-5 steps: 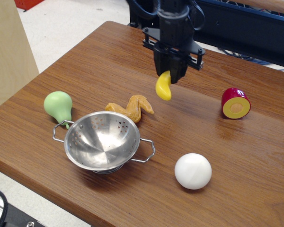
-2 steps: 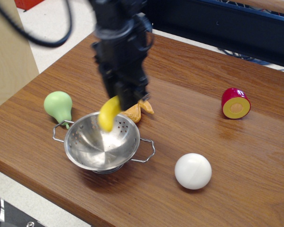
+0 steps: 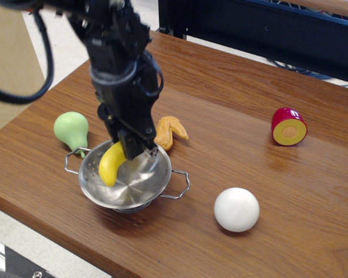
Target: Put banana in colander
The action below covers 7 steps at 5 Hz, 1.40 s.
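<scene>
The black gripper (image 3: 129, 152) grips the small glossy yellow banana (image 3: 111, 164) inside the shiny perforated steel colander (image 3: 126, 174); best to open gently, then rise straight.

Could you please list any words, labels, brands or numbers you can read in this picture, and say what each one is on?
None. No readable text, number or sign shows on the banana, the colander, the hand, the green pear, the white ball or the table.
</scene>
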Each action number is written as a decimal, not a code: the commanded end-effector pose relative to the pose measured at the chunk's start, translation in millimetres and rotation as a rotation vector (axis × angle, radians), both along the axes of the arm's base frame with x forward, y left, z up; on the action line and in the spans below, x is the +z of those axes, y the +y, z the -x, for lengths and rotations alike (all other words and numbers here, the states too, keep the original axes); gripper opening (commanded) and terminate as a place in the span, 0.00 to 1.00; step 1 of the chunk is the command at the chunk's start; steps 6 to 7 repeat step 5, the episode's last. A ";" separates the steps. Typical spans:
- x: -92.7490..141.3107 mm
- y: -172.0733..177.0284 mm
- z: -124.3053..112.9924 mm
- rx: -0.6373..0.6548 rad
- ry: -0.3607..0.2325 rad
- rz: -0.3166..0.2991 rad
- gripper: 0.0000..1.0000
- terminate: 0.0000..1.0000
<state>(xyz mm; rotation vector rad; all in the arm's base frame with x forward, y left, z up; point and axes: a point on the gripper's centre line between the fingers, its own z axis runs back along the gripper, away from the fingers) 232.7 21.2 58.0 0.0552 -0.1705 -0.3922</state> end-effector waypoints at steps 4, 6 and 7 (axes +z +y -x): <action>65.6 -11.7 -69.1 0.285 -0.047 0.101 1.00 0.00; 65.6 -11.7 -69.1 0.285 -0.047 0.101 1.00 1.00; 65.6 -11.7 -69.1 0.285 -0.047 0.101 1.00 1.00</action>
